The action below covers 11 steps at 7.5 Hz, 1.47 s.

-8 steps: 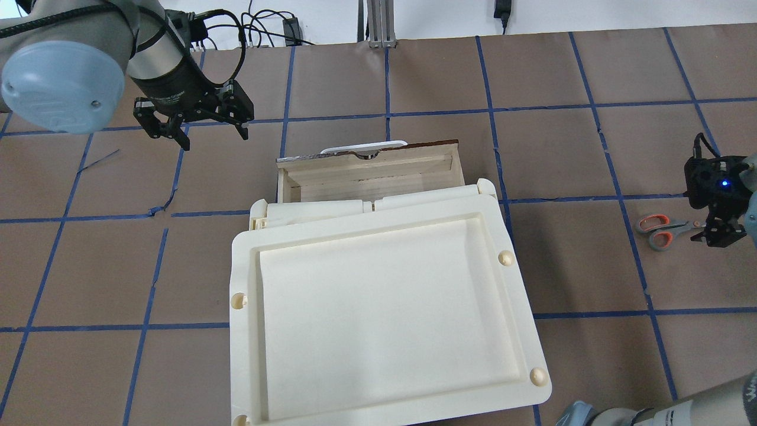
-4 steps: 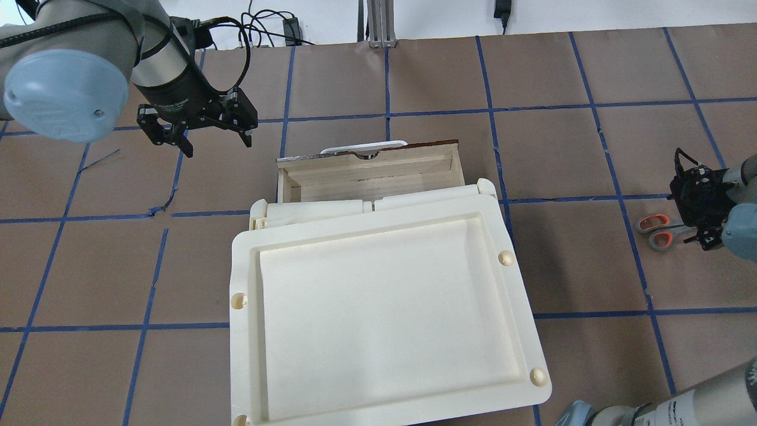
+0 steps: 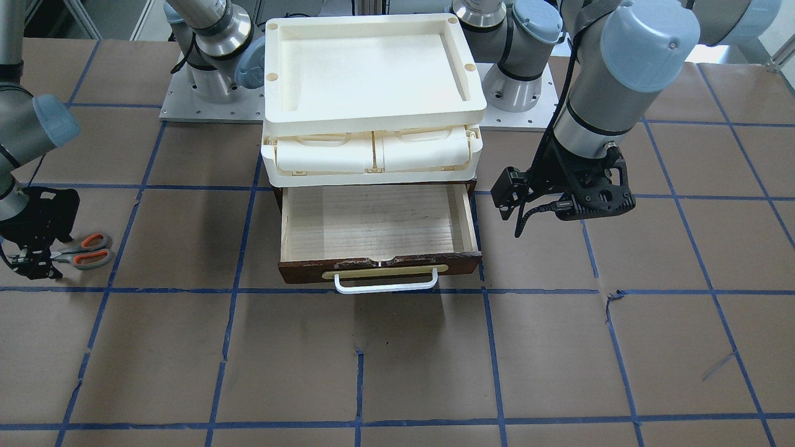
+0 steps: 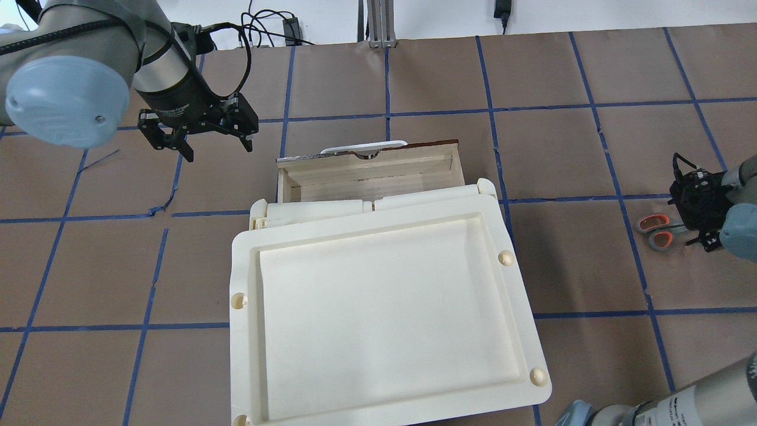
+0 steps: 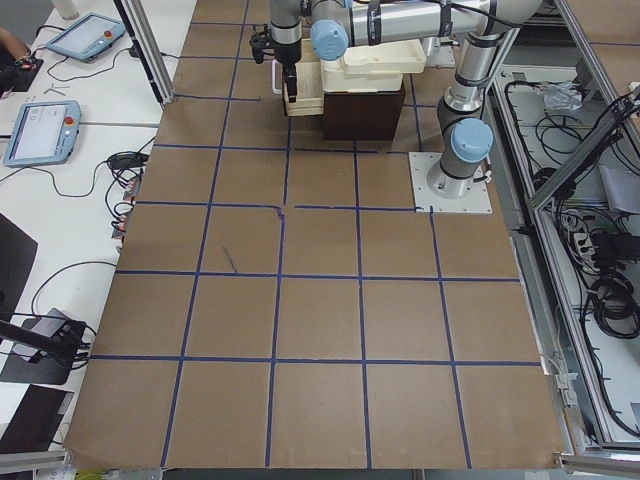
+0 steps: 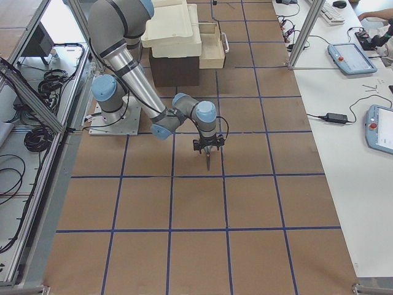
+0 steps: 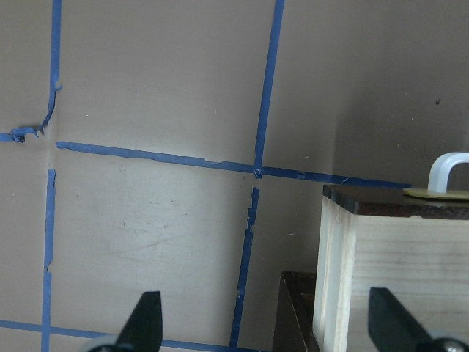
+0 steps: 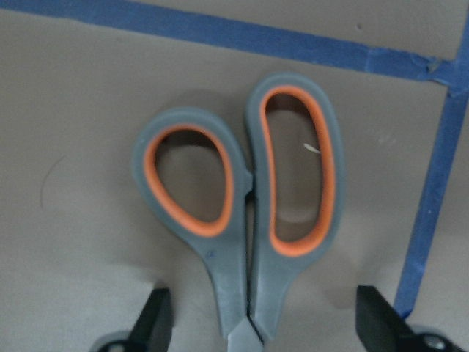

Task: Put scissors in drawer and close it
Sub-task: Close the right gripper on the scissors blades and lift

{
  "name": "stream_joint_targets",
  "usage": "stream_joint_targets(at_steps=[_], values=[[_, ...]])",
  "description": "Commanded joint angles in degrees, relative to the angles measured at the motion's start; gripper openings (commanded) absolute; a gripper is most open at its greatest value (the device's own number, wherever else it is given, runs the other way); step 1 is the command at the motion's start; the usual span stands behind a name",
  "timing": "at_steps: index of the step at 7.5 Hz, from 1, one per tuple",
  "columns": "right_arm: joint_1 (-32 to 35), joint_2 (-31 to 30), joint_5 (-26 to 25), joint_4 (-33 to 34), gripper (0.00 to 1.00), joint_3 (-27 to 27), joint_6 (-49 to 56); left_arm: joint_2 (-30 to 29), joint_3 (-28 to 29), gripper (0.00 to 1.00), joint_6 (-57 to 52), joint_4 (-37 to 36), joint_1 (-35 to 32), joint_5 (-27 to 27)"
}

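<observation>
- No text reads clearly in any view.
- Wrist band (image 4: 176, 106) of the left arm: a line of pale lettering, too small to read.
- Arm tube (image 4: 680, 408) at the lower right: dark print, perhaps a maker's name, blurred.
- Pendant screen (image 5: 40, 130): content illegible.

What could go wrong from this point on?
The scissors lie flat on the table between the open jaws of the right gripper; they may slip or twist as the jaws shut. The cream organiser overhangs the back of the open drawer, so a drop aimed too far back could hit it.
</observation>
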<state>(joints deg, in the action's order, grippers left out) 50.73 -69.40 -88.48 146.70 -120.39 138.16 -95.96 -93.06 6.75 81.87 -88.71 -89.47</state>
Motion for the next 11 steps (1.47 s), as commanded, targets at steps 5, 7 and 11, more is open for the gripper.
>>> stream_joint_targets(at_steps=[5, 7, 11], values=[[0.1, -0.7, -0.6, -0.7, 0.04, 1.9, -3.8, 0.1, -0.2, 1.00, -0.1, 0.0, -0.1, 0.0], [0.2, -3.4, 4.4, -4.2, 0.00, 5.8, -12.7, 0.1, -0.3, 1.00, -0.1, 0.0, -0.1, 0.0], [11.3, -8.7, 2.7, -23.9, 0.00, 17.7, -26.8, 0.0, -1.6, 1.00, 0.0, -0.6, 0.4, 0.1]])
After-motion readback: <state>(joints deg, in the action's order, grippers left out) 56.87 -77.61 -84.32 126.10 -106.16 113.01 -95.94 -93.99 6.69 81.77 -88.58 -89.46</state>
